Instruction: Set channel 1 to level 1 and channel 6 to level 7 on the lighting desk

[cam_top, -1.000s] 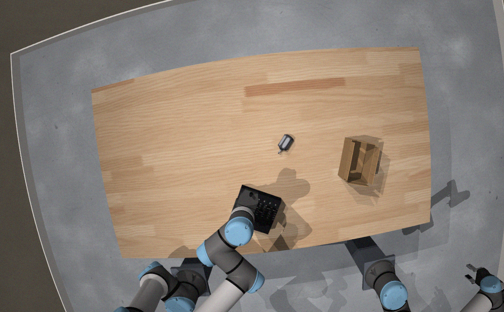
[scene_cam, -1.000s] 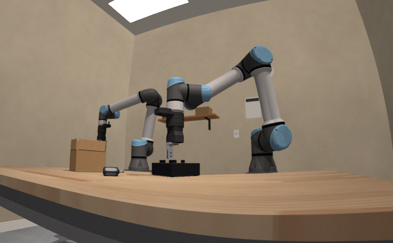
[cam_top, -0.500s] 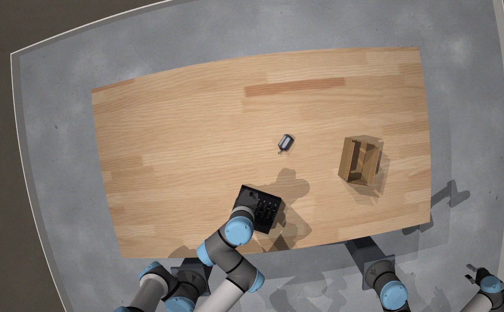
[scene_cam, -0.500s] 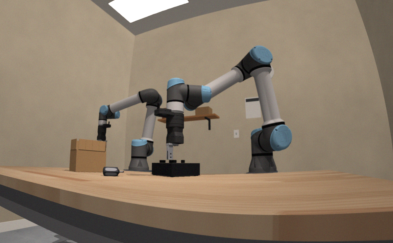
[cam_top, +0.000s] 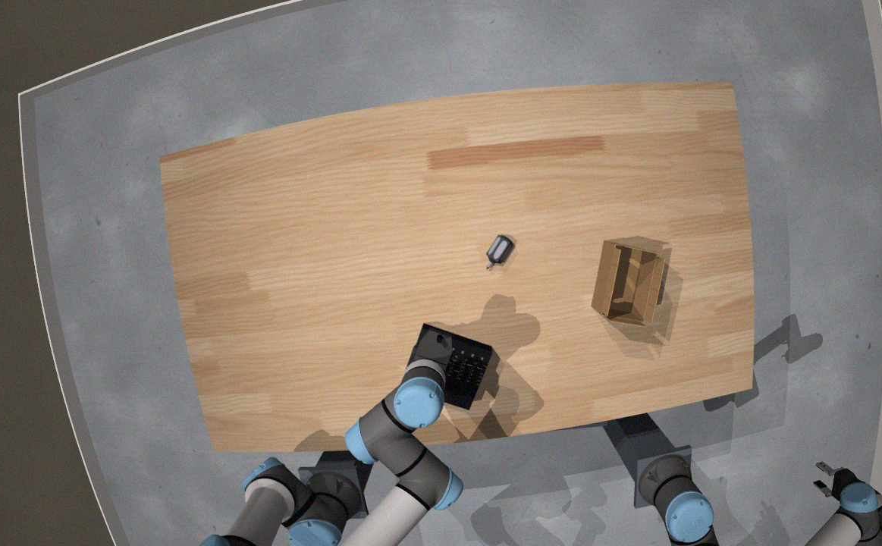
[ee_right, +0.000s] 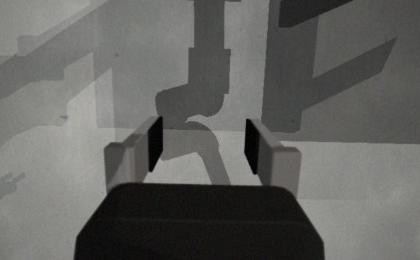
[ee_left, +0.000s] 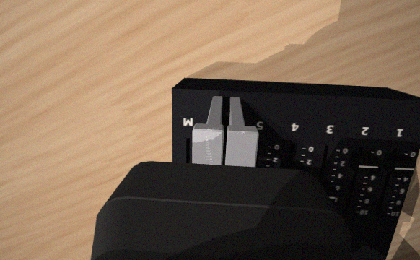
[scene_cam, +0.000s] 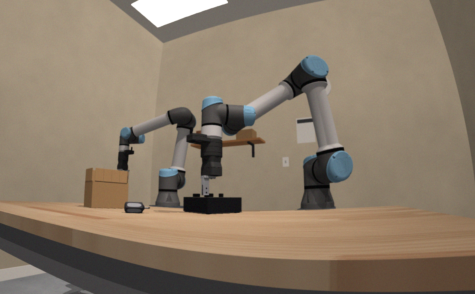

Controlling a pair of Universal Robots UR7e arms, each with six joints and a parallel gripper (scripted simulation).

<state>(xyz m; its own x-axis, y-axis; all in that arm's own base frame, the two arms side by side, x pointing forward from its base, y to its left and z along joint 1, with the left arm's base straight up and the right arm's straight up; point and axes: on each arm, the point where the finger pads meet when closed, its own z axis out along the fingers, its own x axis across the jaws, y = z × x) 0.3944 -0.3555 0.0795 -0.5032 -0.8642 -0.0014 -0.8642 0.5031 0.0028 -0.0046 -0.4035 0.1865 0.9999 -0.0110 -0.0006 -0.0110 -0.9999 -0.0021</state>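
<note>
"Largest item?"
"Tabletop [cam_top: 335, 224] [scene_cam: 253, 234]. Cardboard box [cam_top: 603, 278] [scene_cam: 106, 193] well apart from the lighting desk [cam_top: 474, 390] [scene_cam: 228, 205] [ee_left: 286, 105], which rests on the tabletop."
"Grippers?"
"Left gripper [scene_cam: 205, 194] [ee_left: 226, 97]: closed, over the desk between markings M and 5. Right gripper [cam_top: 820, 476] [ee_right: 203, 144]: open, well apart from the desk."

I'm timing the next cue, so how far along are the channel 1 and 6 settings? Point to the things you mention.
Nothing is surely done: channel 1's fader [ee_left: 404, 168] sits between its 0 and 4 marks, exact level unclear. In hand, apparently, is channel 6: the shut, unloaded left gripper [scene_cam: 205, 194] [ee_left: 226, 97] is between labels M and 5. Left: confirming 1 at level 1 and hidden 6 at 7.
</note>
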